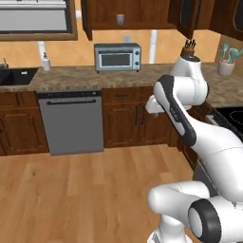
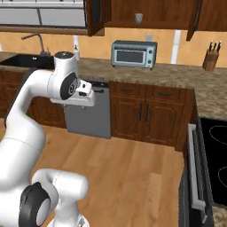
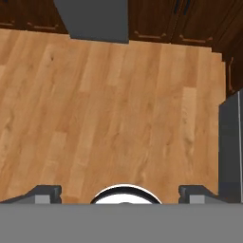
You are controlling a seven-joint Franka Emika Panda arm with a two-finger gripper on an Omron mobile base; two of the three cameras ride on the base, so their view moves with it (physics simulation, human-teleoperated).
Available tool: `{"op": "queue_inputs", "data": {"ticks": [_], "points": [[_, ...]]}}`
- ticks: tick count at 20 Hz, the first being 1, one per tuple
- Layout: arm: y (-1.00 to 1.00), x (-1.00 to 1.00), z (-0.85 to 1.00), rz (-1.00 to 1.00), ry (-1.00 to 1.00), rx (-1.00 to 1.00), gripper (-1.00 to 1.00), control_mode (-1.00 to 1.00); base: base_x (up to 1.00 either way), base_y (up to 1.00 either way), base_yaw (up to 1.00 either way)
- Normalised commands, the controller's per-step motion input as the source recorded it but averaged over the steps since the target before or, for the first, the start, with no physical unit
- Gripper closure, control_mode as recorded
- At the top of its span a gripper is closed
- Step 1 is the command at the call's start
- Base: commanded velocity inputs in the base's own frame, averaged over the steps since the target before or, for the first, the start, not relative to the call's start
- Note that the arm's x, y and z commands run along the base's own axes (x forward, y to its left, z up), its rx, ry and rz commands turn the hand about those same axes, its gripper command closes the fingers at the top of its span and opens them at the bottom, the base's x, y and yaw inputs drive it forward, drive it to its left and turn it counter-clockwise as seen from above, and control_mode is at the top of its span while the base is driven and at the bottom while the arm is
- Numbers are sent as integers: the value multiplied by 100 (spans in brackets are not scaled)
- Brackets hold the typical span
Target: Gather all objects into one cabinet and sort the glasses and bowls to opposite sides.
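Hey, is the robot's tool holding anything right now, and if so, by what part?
Nothing is held. In the hand view the tool is open, its two fingertips wide apart, with bare wooden floor beyond them.

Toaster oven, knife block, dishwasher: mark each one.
Toaster oven (image 2: 133,54), right base view, on its glass door.
Knife block (image 2: 211,59), right base view, on its wooden body.
Dishwasher (image 1: 71,123), left base view, on its grey front panel.

A home kitchen: dark wooden cabinets (image 2: 146,113) under a speckled stone countertop (image 2: 177,75), a toaster oven (image 2: 134,54), a sink (image 1: 16,76), a dishwasher (image 1: 71,123), a knife block (image 2: 212,57), a stovetop (image 2: 215,155).
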Motion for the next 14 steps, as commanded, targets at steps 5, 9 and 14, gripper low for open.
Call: {"op": "queue_inputs", "data": {"ticks": [5, 9, 14], "points": [[0, 0, 0, 0, 0, 0, -100, 100, 100, -56, 0], [0, 0, 0, 0, 0, 0, -100, 100, 100, -27, 0], [0, 0, 0, 0, 0, 0, -100, 100, 100, -15, 0]]}}
